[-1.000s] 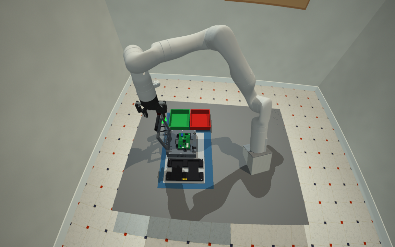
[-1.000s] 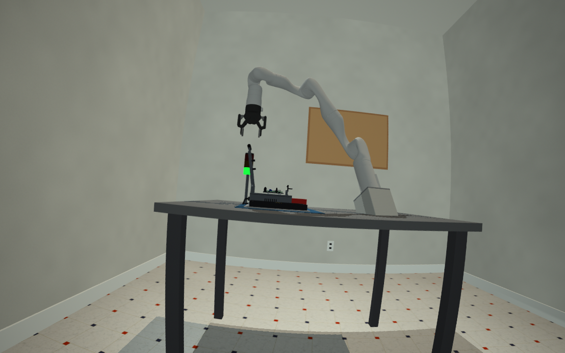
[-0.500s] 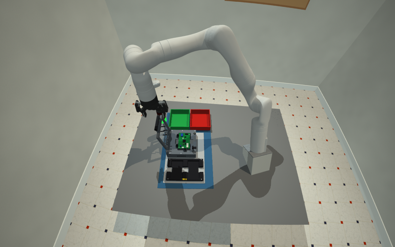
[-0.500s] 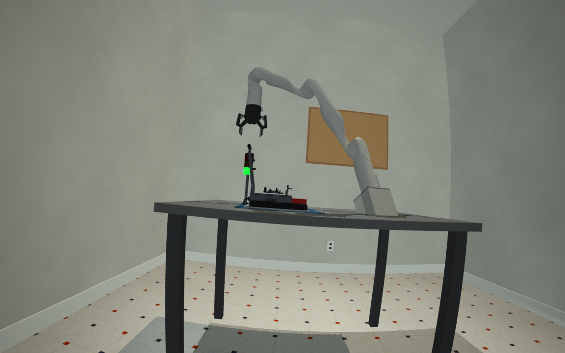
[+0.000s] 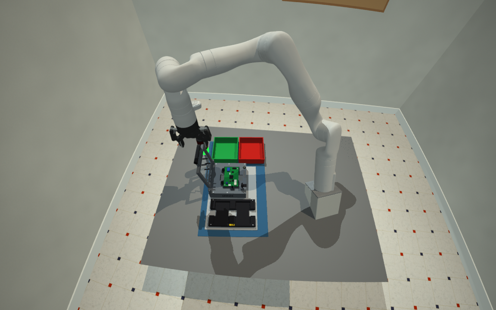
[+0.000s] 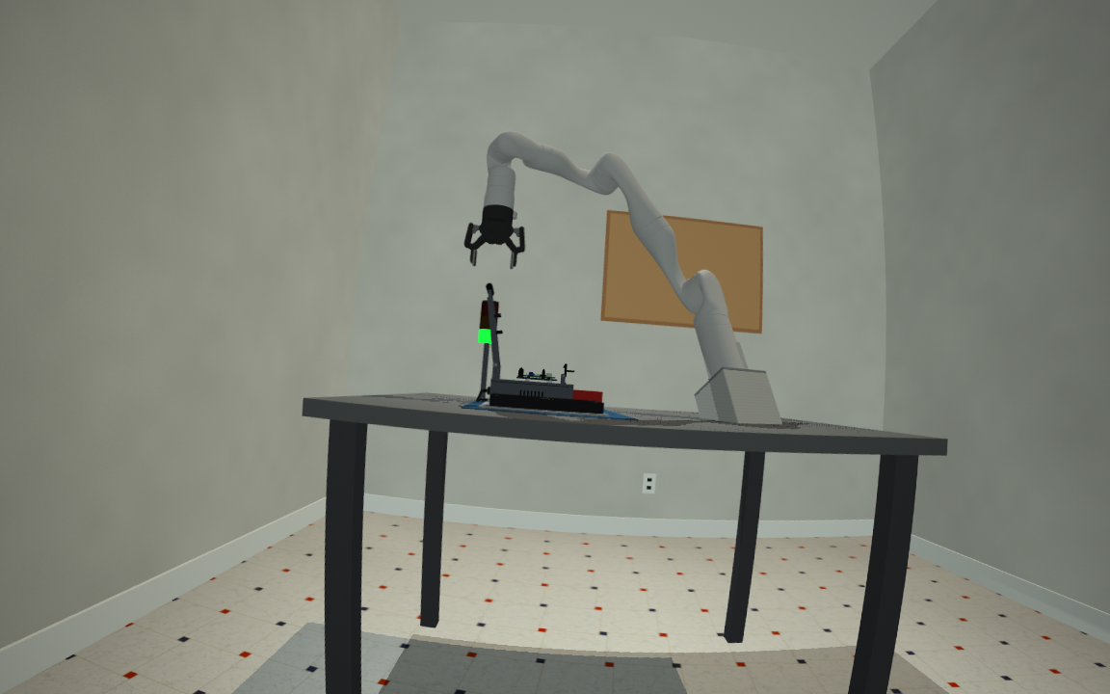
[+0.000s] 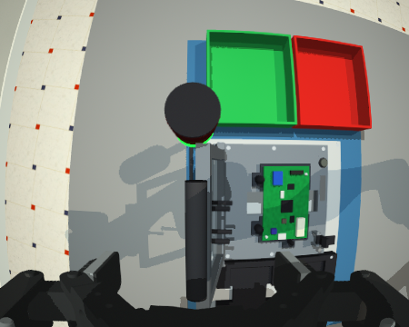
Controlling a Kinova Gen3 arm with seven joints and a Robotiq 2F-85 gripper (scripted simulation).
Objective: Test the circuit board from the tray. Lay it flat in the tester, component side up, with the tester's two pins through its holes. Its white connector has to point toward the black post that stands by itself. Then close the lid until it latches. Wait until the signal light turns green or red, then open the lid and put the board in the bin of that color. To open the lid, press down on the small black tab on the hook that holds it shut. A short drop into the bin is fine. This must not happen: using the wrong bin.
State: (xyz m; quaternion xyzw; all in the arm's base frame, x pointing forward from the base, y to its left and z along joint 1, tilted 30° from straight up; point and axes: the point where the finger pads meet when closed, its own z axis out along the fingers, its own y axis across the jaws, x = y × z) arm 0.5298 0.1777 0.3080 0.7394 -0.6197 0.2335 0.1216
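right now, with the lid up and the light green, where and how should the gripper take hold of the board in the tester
Grip the circuit board by its two long edges, coming straight down from above with the open gripper. It lies flat on the tester, so a lift straight up should clear the pins. The raised lid stands on one side, so stay off that side, probably approaching from the latch side.
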